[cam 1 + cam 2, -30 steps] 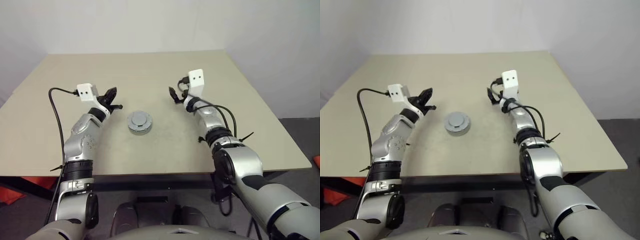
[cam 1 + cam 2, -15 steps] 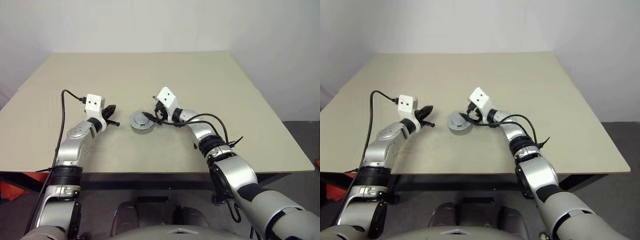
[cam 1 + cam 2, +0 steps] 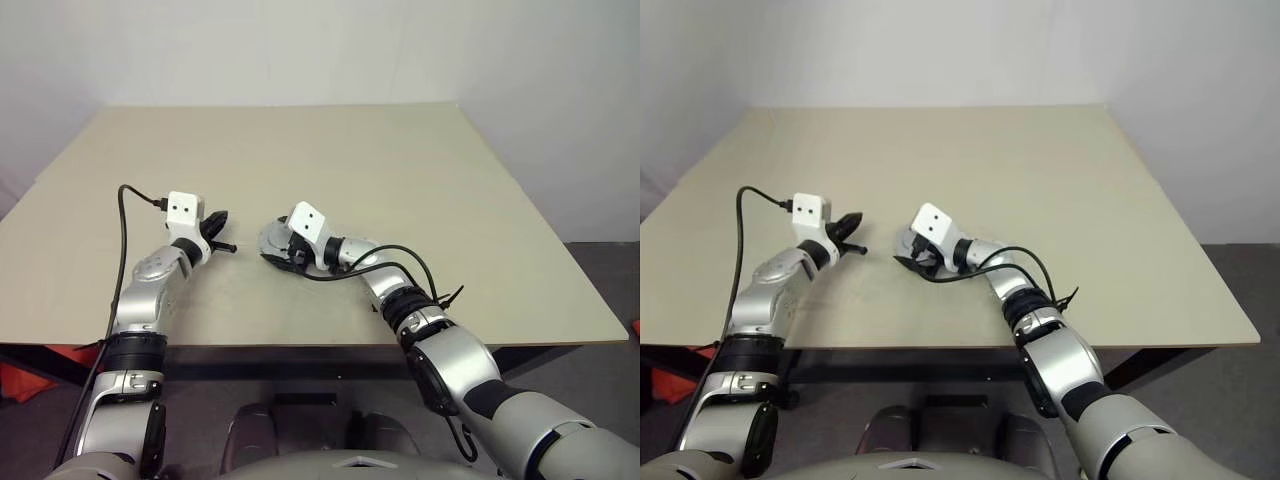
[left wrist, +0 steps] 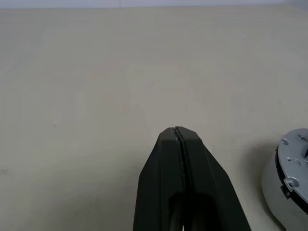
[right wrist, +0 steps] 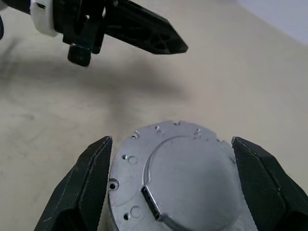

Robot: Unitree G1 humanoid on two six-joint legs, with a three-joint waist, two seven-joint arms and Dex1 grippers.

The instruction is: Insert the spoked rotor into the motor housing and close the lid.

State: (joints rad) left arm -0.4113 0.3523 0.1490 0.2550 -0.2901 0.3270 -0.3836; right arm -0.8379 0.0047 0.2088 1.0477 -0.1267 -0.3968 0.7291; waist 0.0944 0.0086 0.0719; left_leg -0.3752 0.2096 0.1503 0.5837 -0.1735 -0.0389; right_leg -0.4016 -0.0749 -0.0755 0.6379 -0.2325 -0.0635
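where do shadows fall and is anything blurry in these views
Right wrist view: the left gripper casts a soft dark shadow on the table; the lid is evenly lit, no glare. Left wrist view: a faint shadow beside the motor housing; the far table edge looks soft. Head views: even, diffuse light.

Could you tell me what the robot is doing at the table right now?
The right pincer is open, its two fingers on either side of the round grey motor housing, whose lid appears closed; no grip can be confirmed. The left pincer is shut and empty, hanging low over the beige table just beside the housing.
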